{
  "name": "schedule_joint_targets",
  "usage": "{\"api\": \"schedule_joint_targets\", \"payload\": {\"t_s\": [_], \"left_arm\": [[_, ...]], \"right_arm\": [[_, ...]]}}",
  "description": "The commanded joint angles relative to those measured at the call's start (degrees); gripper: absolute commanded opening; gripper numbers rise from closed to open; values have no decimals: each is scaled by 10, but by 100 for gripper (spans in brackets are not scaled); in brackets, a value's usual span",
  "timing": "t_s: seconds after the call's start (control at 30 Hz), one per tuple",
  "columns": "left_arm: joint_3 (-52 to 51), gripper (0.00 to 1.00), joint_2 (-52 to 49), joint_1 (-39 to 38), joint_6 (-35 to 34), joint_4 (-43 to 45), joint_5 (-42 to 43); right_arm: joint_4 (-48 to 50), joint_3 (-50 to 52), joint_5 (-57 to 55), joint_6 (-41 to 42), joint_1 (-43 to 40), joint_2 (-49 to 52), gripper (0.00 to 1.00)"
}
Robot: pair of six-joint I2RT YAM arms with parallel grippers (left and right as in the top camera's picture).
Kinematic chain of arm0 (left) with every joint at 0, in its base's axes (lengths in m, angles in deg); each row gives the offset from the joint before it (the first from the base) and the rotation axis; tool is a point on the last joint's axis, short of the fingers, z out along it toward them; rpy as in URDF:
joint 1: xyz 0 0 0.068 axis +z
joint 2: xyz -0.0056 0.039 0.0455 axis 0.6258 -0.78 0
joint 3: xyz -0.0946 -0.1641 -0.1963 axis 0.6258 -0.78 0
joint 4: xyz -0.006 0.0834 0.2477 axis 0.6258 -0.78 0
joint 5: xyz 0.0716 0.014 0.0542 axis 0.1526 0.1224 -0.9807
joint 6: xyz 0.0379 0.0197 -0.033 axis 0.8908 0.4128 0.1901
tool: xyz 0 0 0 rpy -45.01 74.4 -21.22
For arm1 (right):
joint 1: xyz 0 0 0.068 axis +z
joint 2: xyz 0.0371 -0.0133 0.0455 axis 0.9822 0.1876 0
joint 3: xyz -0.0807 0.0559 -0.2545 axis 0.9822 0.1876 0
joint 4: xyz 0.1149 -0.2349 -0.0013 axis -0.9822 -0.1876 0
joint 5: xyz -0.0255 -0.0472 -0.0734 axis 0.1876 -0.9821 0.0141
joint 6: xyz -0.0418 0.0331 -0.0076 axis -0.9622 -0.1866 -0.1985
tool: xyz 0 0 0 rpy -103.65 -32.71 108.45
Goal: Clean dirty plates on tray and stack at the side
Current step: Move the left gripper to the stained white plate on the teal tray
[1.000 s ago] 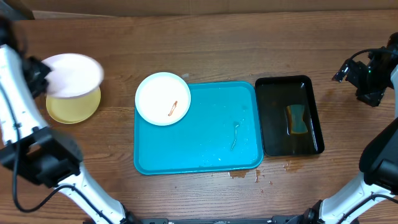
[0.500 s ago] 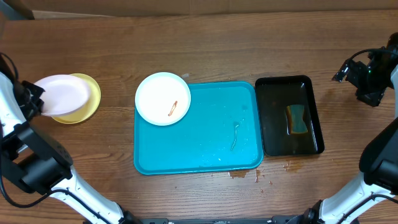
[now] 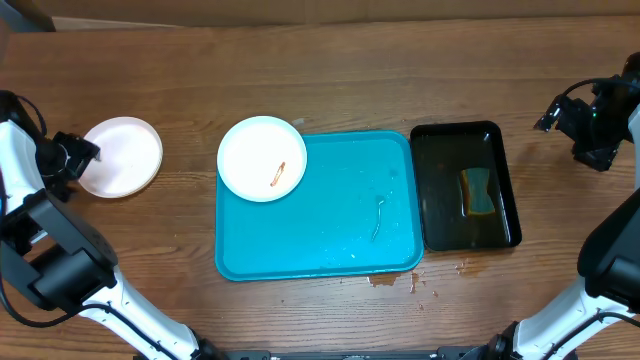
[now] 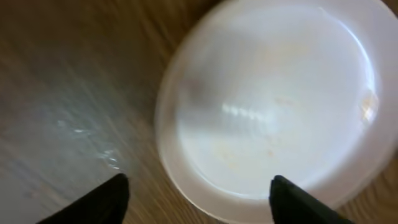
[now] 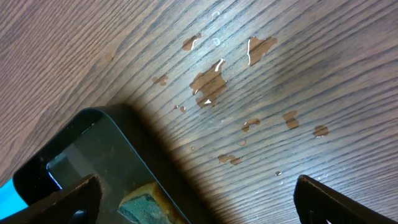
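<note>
Left jaws spread wide around the near rim of a white plate [image 3: 124, 156] stacked on the yellow plate at far left, not clamping it. Right jaws wide apart, empty, over wet counter by the black tray [image 3: 440, 215]. Smeared plate [image 3: 262, 158] overhangs the upper-left corner of the turquoise tray [image 3: 340, 250].

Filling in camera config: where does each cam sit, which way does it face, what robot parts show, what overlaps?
Overhead: fixed above the table, facing straight down on turquoise tray, smeared plate, black tray, sponge; left arm, right arm at edges.
Left wrist: on left arm, facing down at a white plate; left gripper fingertips at bottom.
Right wrist: on right arm, facing down at wet spots and black tray's corner; right gripper fingertips at bottom.
Shared: white plate, overhead and left wrist; black tray and sponge, overhead and right wrist.
</note>
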Motion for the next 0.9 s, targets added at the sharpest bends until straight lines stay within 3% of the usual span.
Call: {"api": "schedule_joint_targets", "payload": {"t_s": [0.0, 0.1, 0.4, 0.67, 0.87], "left_arm": [[-5, 82, 10, -16, 117, -17, 198], [-5, 86, 10, -41, 168, -65, 251], [-5, 90, 10, -202, 225, -136, 248], [-5, 90, 10, -347, 205, -120, 145], [-5, 70, 10, -404, 178, -84, 47]], "right_arm": [[2, -7, 3, 2, -1, -16, 100], [2, -7, 3, 2, -1, -16, 100], [2, -7, 3, 2, -1, -16, 100], [2, -7, 3, 2, -1, -16, 100], [2, -7, 3, 2, -1, -16, 100]]}}
